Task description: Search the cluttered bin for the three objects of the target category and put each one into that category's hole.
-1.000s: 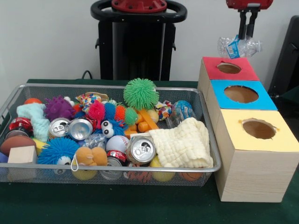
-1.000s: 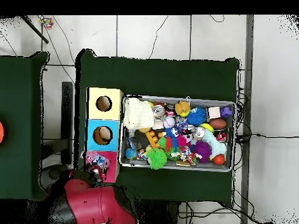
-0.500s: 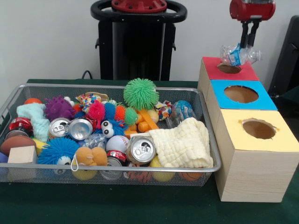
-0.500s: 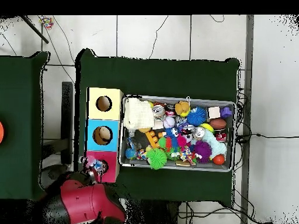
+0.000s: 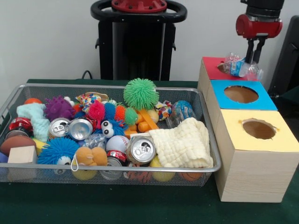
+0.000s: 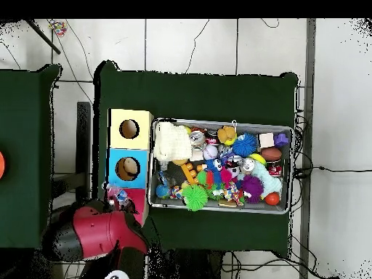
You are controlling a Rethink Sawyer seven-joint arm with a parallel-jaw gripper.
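Note:
My gripper [image 5: 252,59] hangs at the upper right, shut on a crushed clear plastic bottle [image 5: 239,66] with a blue label. The bottle lies low over the red-topped box [image 5: 211,64] and covers part of its hole. In the overhead view the bottle [image 6: 120,197] shows on the red box [image 6: 133,205], with my red arm [image 6: 91,232] just below it. Another clear crumpled bottle [image 5: 181,110] lies in the wire bin [image 5: 107,86] by the cream cloth [image 5: 184,145].
The blue-topped box [image 5: 264,101] and the yellow-topped box [image 5: 282,141] stand in a row with the red one, each with an open round hole. The bin holds cans [image 5: 141,149], spiky balls [image 5: 140,93], soft toys and a wooden block [image 5: 22,154].
The gripper has come down and slightly right with the bottle. The bottle has dropped from well above the red box to sit only partly over its hole.

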